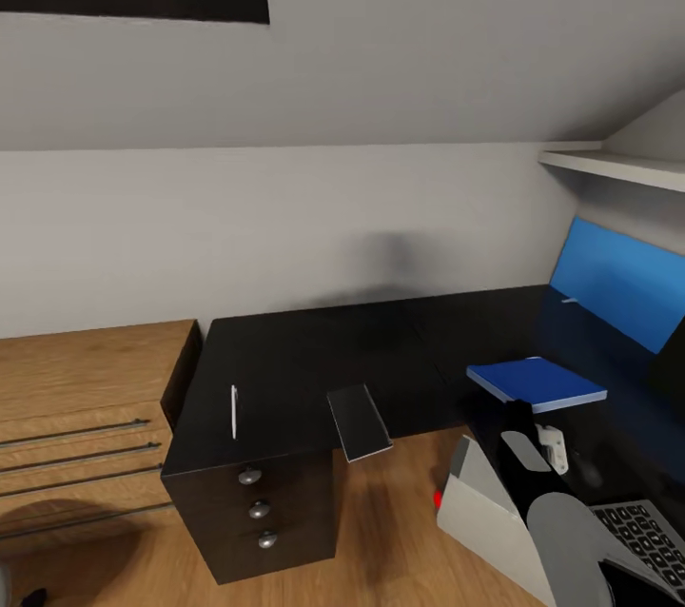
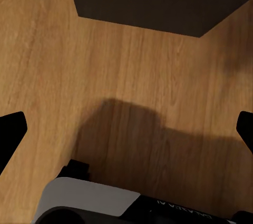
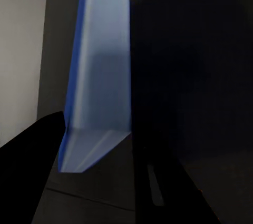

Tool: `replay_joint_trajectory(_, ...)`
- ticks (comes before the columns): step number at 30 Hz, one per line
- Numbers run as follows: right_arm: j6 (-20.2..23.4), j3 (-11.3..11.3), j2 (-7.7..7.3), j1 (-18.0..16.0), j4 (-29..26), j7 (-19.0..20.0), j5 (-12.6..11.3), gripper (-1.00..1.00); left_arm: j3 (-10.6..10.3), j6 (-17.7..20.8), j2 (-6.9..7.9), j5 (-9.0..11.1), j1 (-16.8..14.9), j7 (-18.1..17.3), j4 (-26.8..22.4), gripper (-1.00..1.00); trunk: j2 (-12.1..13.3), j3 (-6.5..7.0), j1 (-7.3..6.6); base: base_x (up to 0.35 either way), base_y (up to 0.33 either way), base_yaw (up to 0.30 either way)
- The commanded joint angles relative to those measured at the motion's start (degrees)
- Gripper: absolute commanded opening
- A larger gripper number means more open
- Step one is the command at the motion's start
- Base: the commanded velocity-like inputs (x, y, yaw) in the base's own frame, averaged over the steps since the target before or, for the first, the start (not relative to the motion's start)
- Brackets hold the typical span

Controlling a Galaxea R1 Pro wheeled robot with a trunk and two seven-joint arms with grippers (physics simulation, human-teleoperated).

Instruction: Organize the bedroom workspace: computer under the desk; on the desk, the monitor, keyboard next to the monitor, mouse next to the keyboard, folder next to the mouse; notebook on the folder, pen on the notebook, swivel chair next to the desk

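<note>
Blue folder held over the black table, my right jaws clamped on it | left jaws apart above wooden floor | next: set it down flat, then notebook, pen.

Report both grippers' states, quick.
Left gripper: open, empty, above the wooden floor.
Right gripper: closed on the blue folder.

Desk matt black; folder bright blue; pen whitish
</note>
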Motion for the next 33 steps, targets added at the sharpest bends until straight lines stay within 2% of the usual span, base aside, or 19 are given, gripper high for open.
replay_joint_trajectory(1,-0.2,0.1,-0.06,0.0,0.0,-0.1,-0.4,-1.00,-0.5,-0.2,0.07,0.4,0.0,0.4,-0.1,1.00,0.0,-0.07,0.02,0.059,-0.015,0.000)
replay_joint_trajectory(6,-0.1,0.1,-0.16,0.0,0.0,-0.1,-0.3,-1.00,-0.5,-0.2,0.07,0.4,0.0,0.5,-0.1,1.00,0.0,-0.07,0.02,0.013,-0.003,0.000)
replay_joint_trajectory(7,-0.1,0.1,-0.16,0.0,0.0,-0.1,-0.3,1.00,-0.5,-0.2,0.07,0.4,0.0,0.5,-0.1,1.00,0.0,-0.07,0.02,0.000,0.000,0.000)
replay_joint_trajectory(21,-0.1,0.3,-0.05,0.0,-0.1,-0.2,-0.3,1.00,-0.5,-0.1,-0.01,0.5,0.0,0.6,-0.1,1.00,0.0,-0.07,0.02,0.000,0.000,0.000)
replay_joint_trajectory(25,-0.1,0.4,0.12,0.0,-1.6,0.9,-0.3,1.00,-0.5,-0.1,0.00,0.5,0.0,0.6,0.0,1.00,0.0,-0.07,0.02,0.000,0.000,0.000)
replay_joint_trajectory(27,-0.1,2.4,0.44,0.1,-2.6,4.2,-0.3,1.00,-0.5,-0.2,-0.02,0.5,0.0,0.7,0.1,1.00,0.0,-0.07,0.02,0.000,0.000,0.000)
replay_joint_trajectory(31,-0.1,4.3,0.65,0.2,-2.7,6.5,-0.4,1.00,-0.5,-0.2,-0.02,0.5,0.0,0.7,0.2,1.00,0.0,-0.07,0.02,0.000,0.000,0.000)
replay_joint_trajectory(33,0.6,8.5,0.70,0.2,-2.4,7.2,-0.4,1.00,-0.5,-0.3,-0.02,0.5,0.0,0.7,0.2,1.00,0.0,-0.07,0.02,0.000,0.000,0.000)
